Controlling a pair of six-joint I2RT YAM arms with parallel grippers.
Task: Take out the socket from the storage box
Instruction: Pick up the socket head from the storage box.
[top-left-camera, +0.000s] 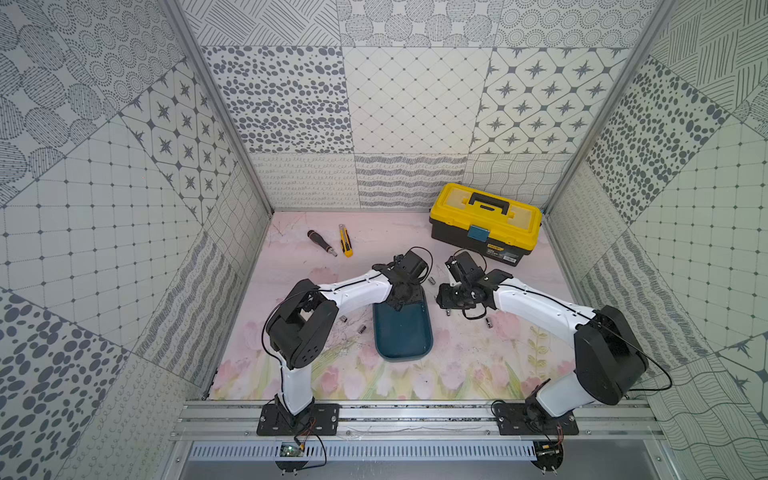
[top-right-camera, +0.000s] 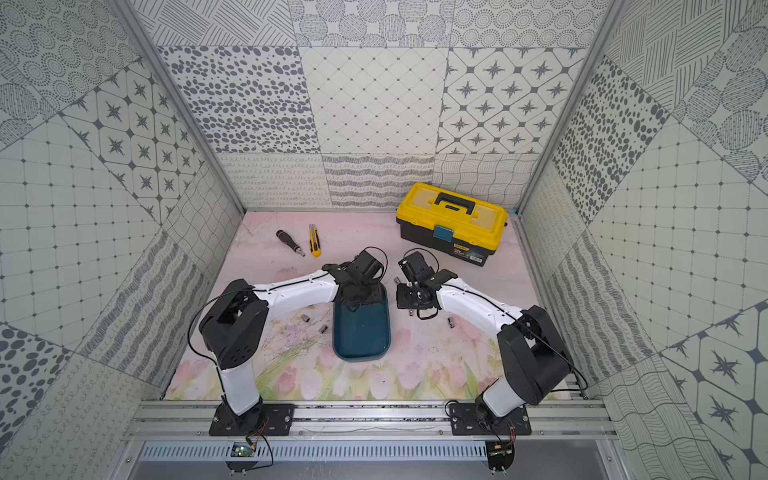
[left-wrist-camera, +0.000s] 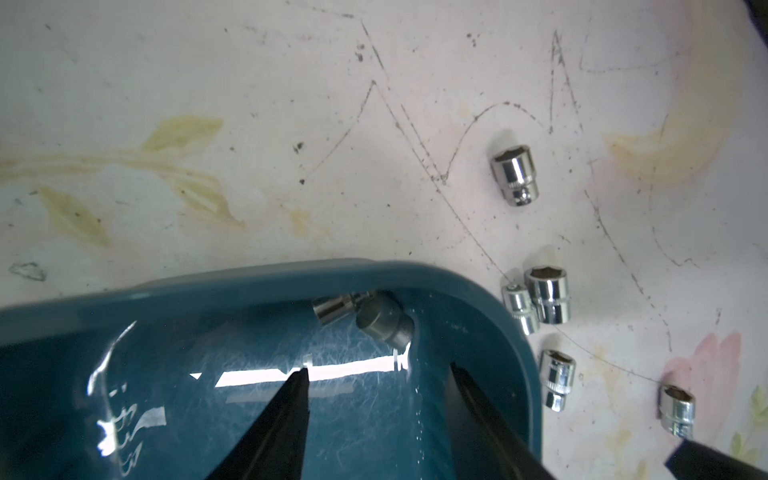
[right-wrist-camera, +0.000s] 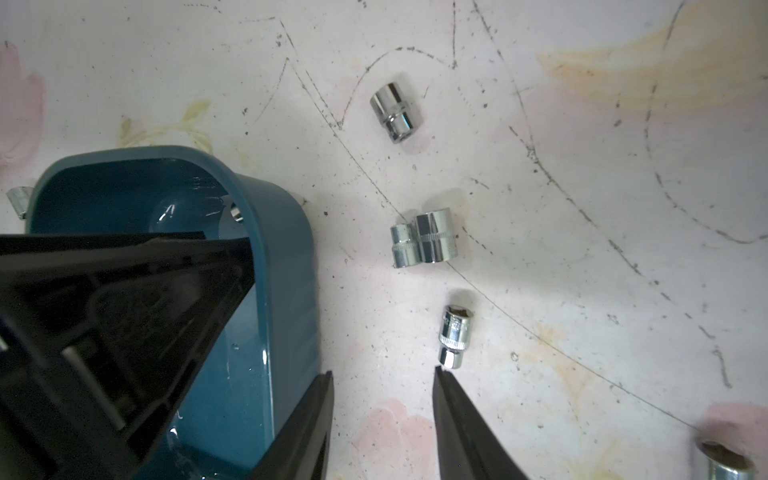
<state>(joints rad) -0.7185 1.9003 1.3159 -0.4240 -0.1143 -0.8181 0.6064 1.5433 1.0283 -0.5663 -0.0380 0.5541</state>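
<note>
Grey-and-white patterned panels wall in a tabletop covered by a pink floral mat (top-left-camera: 457, 374) scuffed with dark scratch lines. At the far right stands a black plastic toolbox with a yellow lid (top-left-camera: 486, 220). The black-and-yellow sticker (top-left-camera: 503, 252) on its front carries print too small to read. The faint stamps on the sockets cannot be read either.

The shallow dark teal plastic storage box (top-left-camera: 403, 332) lies mid-table, its long axis running from the robot's side toward the back wall. In the left wrist view, two sockets sit touching in a rounded corner at the box's far end. A bright chrome socket (left-wrist-camera: 336, 309) lies on its side with its long axis along the end wall. A dull grey socket (left-wrist-camera: 384, 322) is tilted, its flat end face turned toward the gripper. The left gripper (left-wrist-camera: 379, 368) hangs over the box floor just short of them, fingers spread with nothing between.

Five loose chrome sockets (left-wrist-camera: 514, 174) lie on the mat just outside that corner, two of them touching. The right gripper (right-wrist-camera: 383, 371) is low over the mat beside the box's outer wall, its fingers parted and empty. One fingertip (right-wrist-camera: 440, 374) is right at the narrow end of a loose socket that points lengthwise away from it.
</note>
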